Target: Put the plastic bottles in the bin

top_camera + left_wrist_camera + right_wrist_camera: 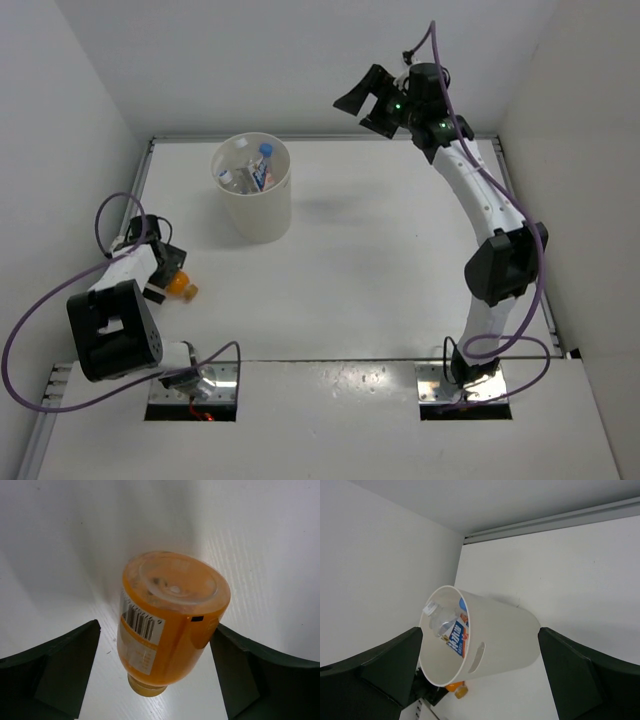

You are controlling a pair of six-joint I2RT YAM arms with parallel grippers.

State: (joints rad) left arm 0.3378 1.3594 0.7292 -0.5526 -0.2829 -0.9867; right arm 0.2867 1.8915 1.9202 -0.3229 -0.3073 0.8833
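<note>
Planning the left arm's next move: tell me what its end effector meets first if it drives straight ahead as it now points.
The orange plastic bottle, lying between the open fingers of the left end effector; behind it, the white table. Depth is unclear.

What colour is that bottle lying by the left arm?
The bottle is orange; left wrist view shows it best.

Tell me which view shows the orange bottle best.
Left wrist: the orange bottle fills the frame, base and barcode facing the camera. Top external shows only a small orange patch by the left gripper; right wrist, a sliver below the bin.
</note>
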